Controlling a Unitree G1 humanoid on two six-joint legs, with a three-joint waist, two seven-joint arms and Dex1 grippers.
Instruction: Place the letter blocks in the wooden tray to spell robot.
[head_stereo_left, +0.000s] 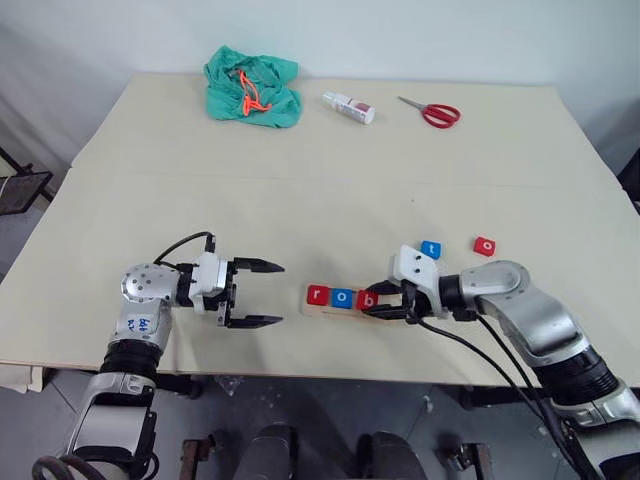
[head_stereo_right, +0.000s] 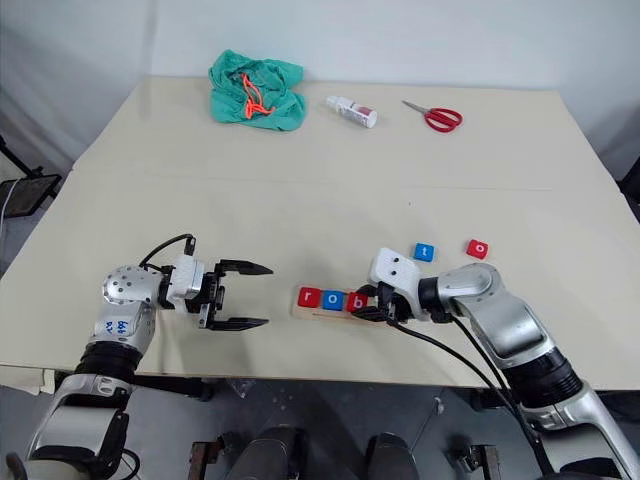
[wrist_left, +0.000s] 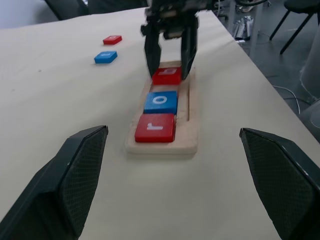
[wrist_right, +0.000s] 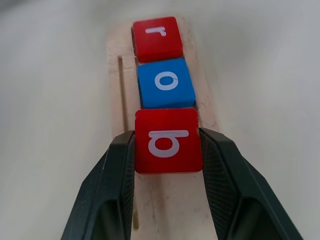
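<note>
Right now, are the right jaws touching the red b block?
Touching. In the right wrist view both fingers of the right gripper press flat against the sides of the red b block, no gap either side.

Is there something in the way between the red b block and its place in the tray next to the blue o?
Nothing visible. The right pincer holds the red b block over the wooden tray, right beside the blue o block.

The right gripper (head_stereo_left: 385, 303) probably hides the wooden tray's (wrist_left: 192, 131) far end.
</note>
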